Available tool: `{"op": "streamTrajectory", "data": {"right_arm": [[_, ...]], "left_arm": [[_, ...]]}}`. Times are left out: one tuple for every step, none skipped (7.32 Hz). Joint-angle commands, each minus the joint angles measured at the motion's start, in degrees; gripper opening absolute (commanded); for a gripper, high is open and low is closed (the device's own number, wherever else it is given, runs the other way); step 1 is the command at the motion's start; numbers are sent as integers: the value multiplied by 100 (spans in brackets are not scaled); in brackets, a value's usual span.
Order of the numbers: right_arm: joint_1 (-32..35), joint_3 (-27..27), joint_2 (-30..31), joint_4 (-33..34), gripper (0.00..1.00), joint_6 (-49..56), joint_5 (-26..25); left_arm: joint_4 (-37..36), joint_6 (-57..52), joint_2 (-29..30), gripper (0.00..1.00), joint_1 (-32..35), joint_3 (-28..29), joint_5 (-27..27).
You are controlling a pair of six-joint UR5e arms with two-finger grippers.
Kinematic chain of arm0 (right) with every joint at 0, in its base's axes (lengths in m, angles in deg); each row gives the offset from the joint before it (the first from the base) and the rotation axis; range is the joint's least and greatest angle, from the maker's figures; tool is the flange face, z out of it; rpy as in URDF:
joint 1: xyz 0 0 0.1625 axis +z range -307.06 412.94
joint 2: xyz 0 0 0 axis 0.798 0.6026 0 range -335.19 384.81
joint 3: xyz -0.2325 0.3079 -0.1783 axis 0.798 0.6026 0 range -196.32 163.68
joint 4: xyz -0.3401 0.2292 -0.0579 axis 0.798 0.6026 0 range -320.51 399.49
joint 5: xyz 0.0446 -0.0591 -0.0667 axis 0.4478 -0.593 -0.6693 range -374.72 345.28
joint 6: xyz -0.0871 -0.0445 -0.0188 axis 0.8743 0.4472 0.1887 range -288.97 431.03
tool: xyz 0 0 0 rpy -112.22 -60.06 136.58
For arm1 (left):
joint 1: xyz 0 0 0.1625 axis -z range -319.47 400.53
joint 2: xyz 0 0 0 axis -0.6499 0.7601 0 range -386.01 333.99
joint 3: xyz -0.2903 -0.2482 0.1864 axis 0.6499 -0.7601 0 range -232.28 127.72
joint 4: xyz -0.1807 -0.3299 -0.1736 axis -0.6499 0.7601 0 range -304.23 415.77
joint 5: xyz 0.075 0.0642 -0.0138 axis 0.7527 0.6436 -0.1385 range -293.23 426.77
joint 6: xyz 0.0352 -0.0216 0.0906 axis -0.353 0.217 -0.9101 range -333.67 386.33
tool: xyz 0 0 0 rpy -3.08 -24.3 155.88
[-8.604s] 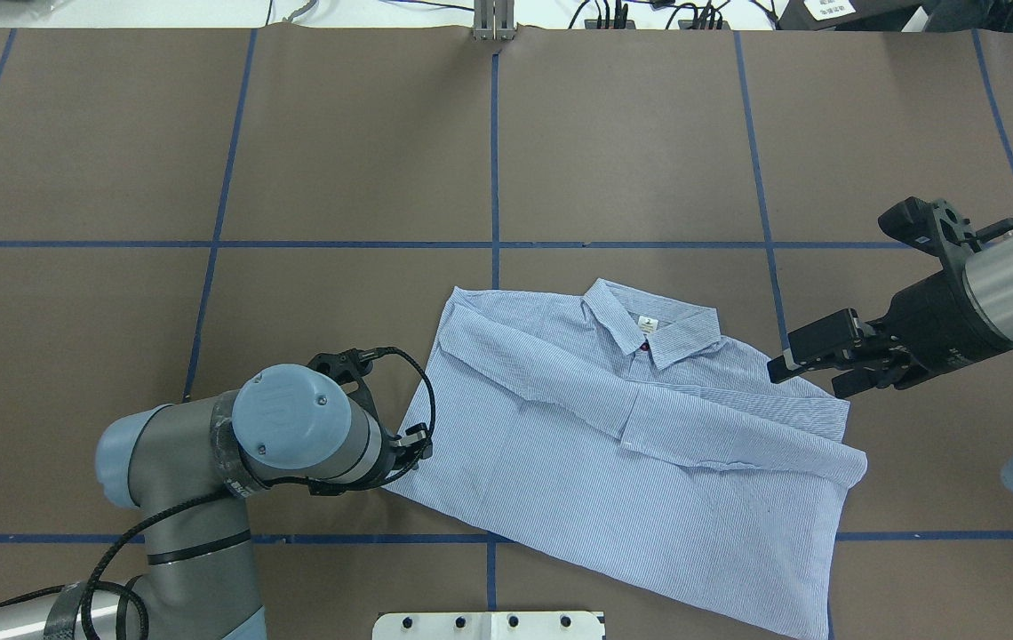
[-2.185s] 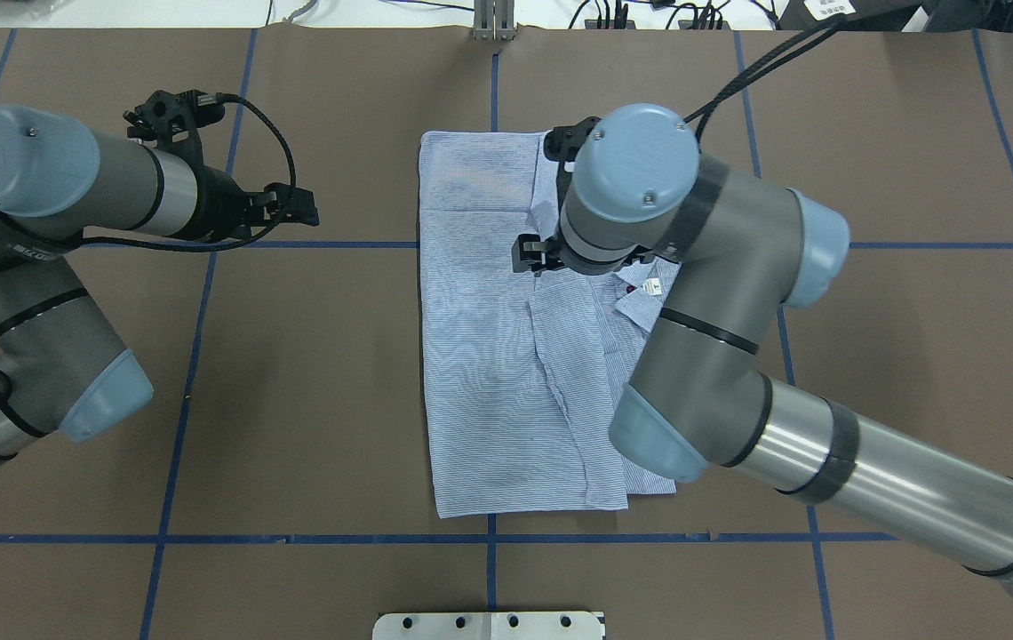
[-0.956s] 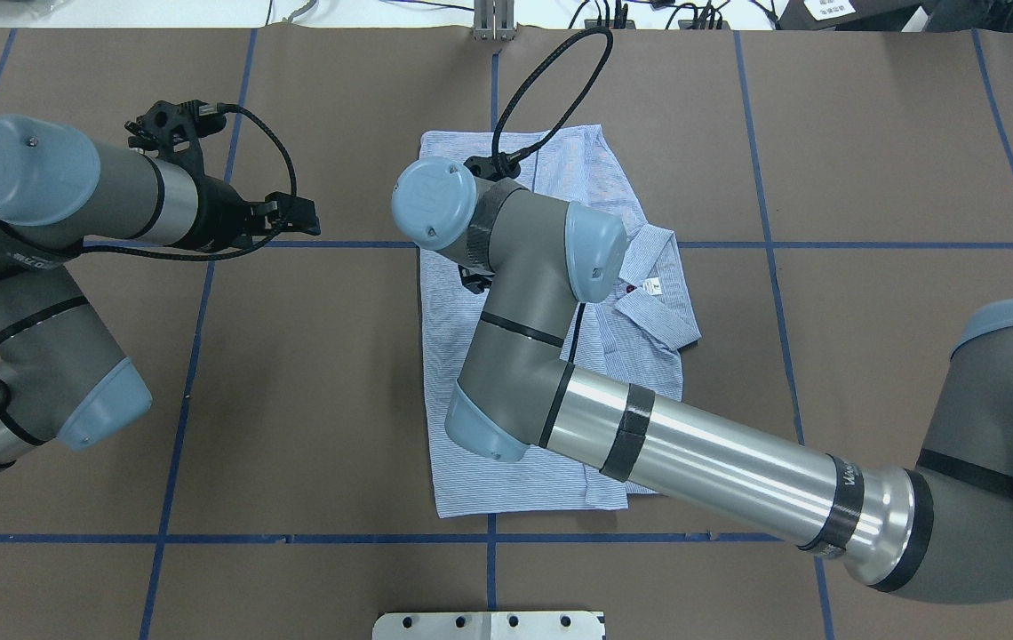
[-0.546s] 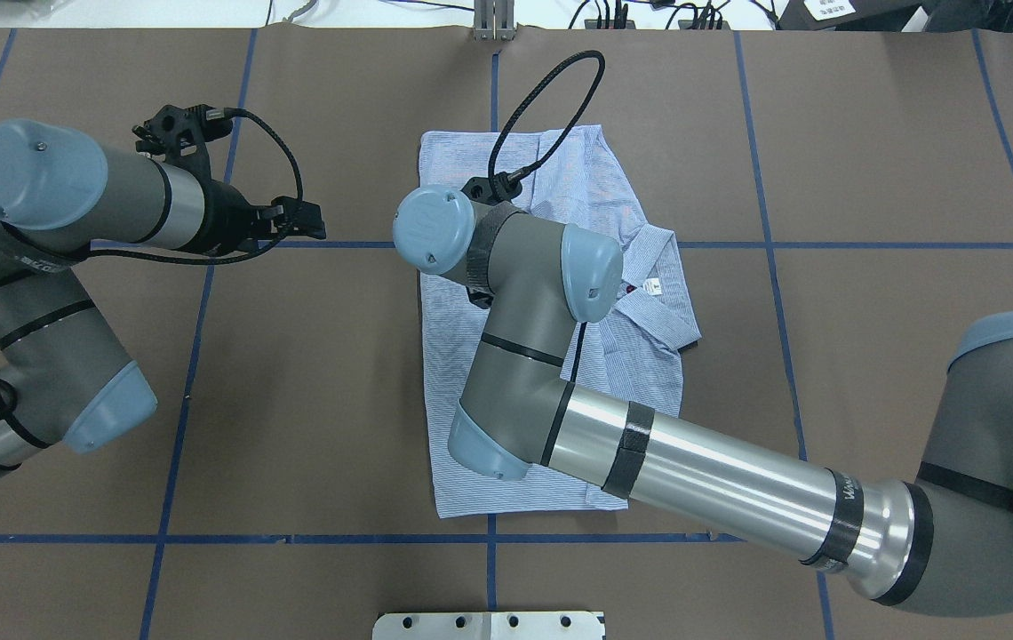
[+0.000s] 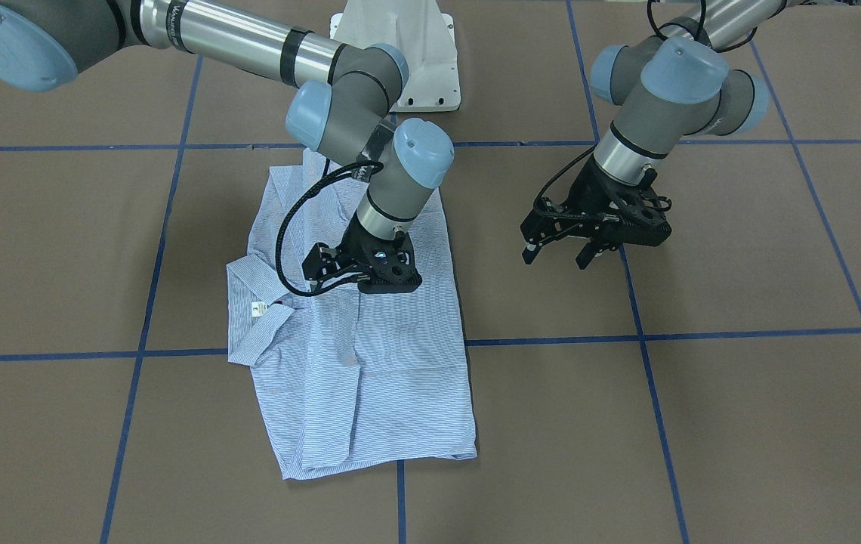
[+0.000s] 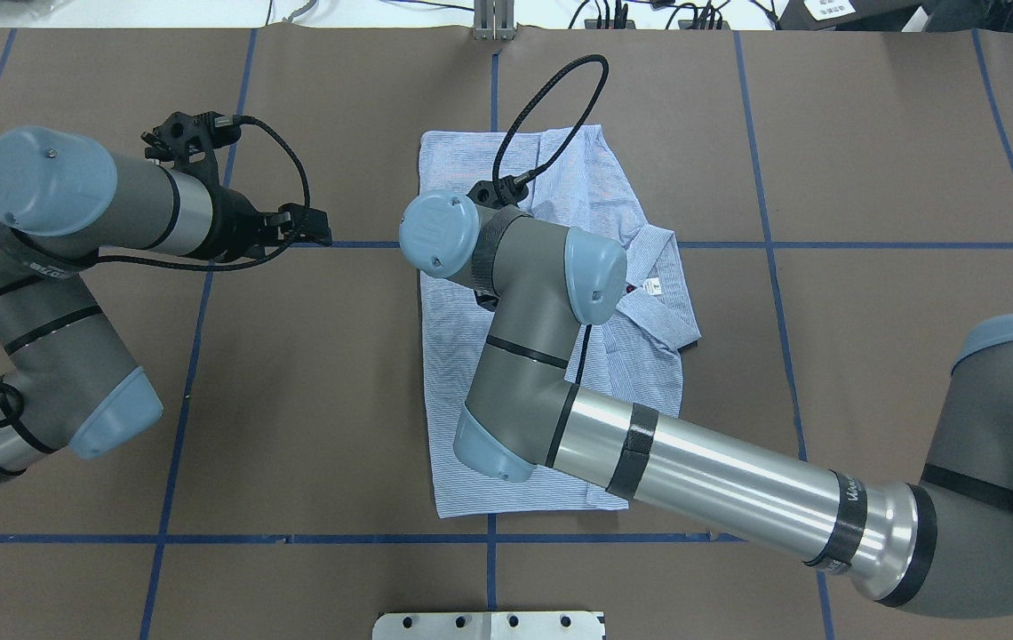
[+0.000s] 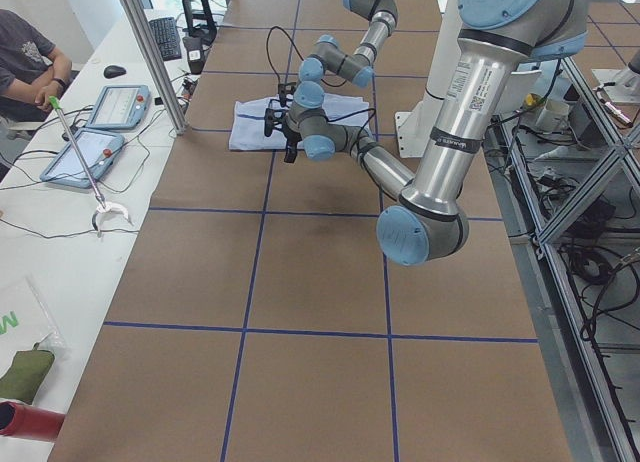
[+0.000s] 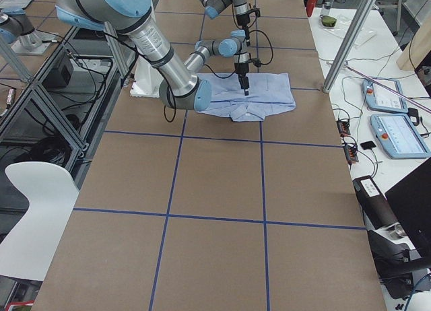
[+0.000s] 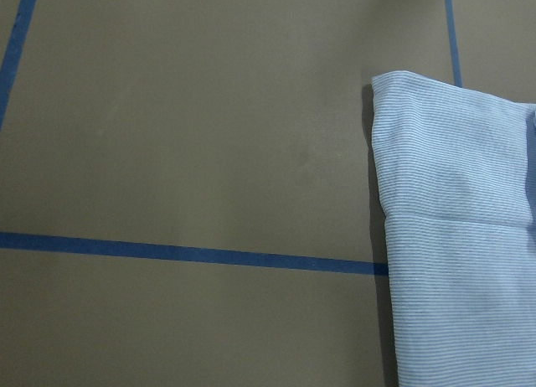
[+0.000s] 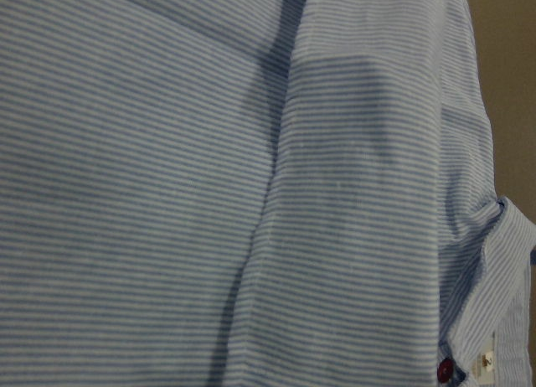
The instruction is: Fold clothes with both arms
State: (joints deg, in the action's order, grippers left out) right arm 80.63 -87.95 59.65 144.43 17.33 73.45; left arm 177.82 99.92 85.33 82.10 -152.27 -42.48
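Moved slightly toward 3 o'clock since half a second earlier, the left arm's black two-finger gripper (image 5: 557, 255) is held with its jaws spread, grasping nothing. It is poised above the brown paper-covered table (image 6: 871, 160) marked with blue tape lines (image 6: 826, 244). The long-sleeved shirt of fine light-blue-and-white stripes (image 6: 446, 373) is laid folded into a long rectangle at the table's middle, apart from that gripper, which is at its 9 o'clock. The collar (image 6: 662, 302) juts out at 3 o'clock. The right arm's black gripper (image 5: 364, 281) is pointed down over the cloth; it is wide open.
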Motion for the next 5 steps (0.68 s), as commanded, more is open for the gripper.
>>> {"op": "streamTrajectory", "data": {"right_arm": [[0, -9, 58, 1, 100, 9, -1], [9, -35, 67, 36, 100, 113, -1], [26, -44, 111, 36, 100, 140, -1], [35, -79, 155, 36, 100, 141, -1], [70, -105, 233, 36, 100, 149, -1]], "left_arm": [[3, 24, 2, 100, -18, 6, 0], [3, 67, 11, 100, -61, 6, 9], [3, 68, 11, 100, -70, 6, 9], [3, 68, 19, 100, -70, 6, 9], [3, 76, 28, 100, -70, -3, 1]]}}
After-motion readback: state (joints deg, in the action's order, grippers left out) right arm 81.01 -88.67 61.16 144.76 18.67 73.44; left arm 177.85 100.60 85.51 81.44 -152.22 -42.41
